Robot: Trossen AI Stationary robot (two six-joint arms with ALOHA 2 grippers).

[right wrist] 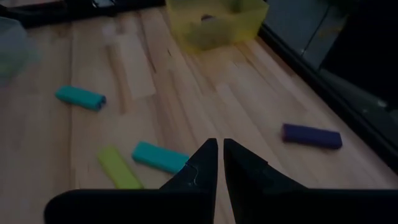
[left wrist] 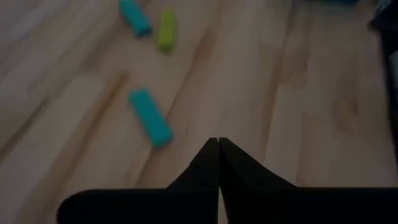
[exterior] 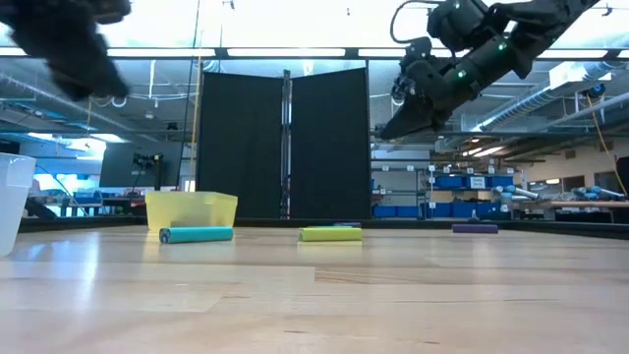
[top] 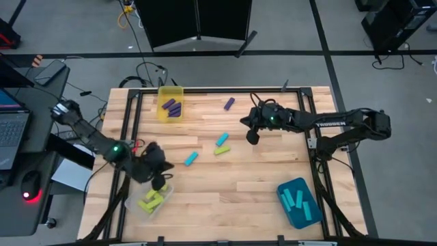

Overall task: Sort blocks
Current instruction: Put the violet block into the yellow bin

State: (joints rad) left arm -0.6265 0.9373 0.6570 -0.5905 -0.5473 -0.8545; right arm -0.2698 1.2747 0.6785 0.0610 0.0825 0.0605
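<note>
On the left, the left gripper (top: 158,182) is hanging just above the clear bin (top: 134,206) at the counter's (top: 232,184) near-left corner, its fingers clenched together on nothing, as the left wrist view shows. Yellow-green blocks (top: 152,199) are lying in that bin. Further back on the left, the yellow bin (top: 162,91) is holding purple blocks (top: 171,108).

Four blocks are lying loose on the counter. Left of centre is a cyan block (top: 191,158). Near the middle, a second cyan block (top: 222,140) and a green block (top: 222,150) are lying just beside each other. Toward the back, a purple block (top: 229,104) is lying alone, right of the yellow bin.

The right gripper (top: 252,137) is hovering above the counter, right of the middle pair, fingers pressed shut and empty. At the near-right corner, the teal bin (top: 286,207) is holding cyan blocks (top: 298,199).

The sort looks mostly done, and both arms appear to be between picks. The right arm seems best placed for the middle pair: it would have to release its fingers, drop over one block without nudging its neighbour, and close across the narrow side. The left arm could likewise take the lone cyan block, though that one belongs in the teal bin, well apart on the other side.
</note>
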